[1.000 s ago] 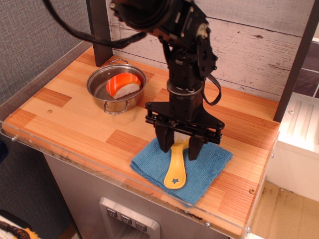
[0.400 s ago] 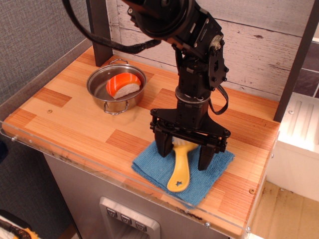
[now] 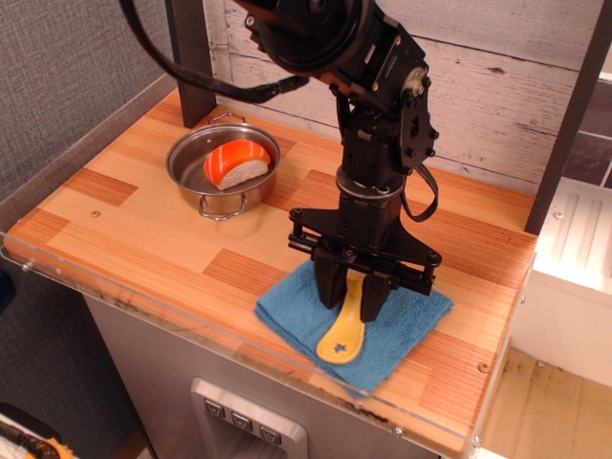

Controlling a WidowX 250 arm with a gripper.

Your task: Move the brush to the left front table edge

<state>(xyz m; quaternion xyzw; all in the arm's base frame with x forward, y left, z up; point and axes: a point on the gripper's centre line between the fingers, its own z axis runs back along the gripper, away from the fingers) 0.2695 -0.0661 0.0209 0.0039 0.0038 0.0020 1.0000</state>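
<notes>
The yellow brush point(image 3: 346, 328) lies on the blue folded cloth point(image 3: 406, 325) at the front right of the table, its star-marked handle pointing to the front edge. My gripper point(image 3: 353, 296) stands straight over it, its black fingers point(image 3: 331, 285) closed against both sides of the brush's upper part. The bristles are hidden behind the fingers. The left front table edge point(image 3: 67, 268), striped wood with a clear acrylic rim, lies far to the left of the gripper.
A steel pot point(image 3: 222, 170) holding an orange-and-white sushi toy point(image 3: 235, 163) stands at the back left. A dark post point(image 3: 191, 62) rises at the back left corner. A white plank wall point(image 3: 497, 86) backs the table.
The gripper moved slightly right and lowered over the brush, then its wide-open fingers closed inward onto the brush. The brush handle shifted a little.
</notes>
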